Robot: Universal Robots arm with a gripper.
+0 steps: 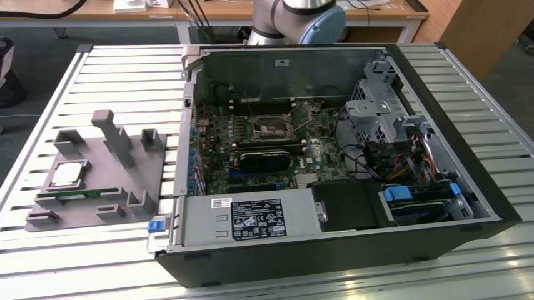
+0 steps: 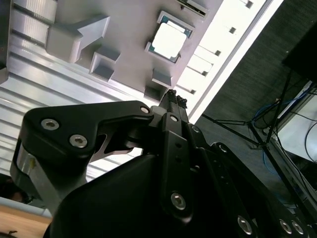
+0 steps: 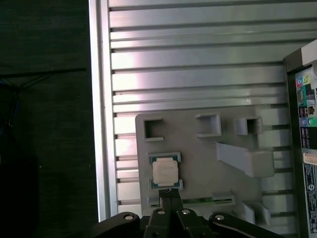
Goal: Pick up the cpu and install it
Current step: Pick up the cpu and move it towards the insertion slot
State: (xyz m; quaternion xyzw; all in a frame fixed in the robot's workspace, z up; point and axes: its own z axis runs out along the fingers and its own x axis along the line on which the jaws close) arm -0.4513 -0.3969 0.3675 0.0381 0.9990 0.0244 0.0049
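Silver-topped and square with a thin pale rim, the cpu (image 1: 69, 173) lies flat in a framed pocket of the grey tray (image 1: 92, 209) on the slatted tabletop (image 1: 125, 81), at the exterior view's left of the open computer case (image 1: 334, 250). In the first wrist view the end effector (image 3: 171, 192) hangs above the tray, its tips pressed together and empty, apart from the cpu.

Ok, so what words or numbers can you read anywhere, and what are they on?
Nothing here can be read.
The big sticker on the computer's metal box: print too small.
The small sticker beside it: too small.
The chip on the grey tray: faint marks, unreadable.
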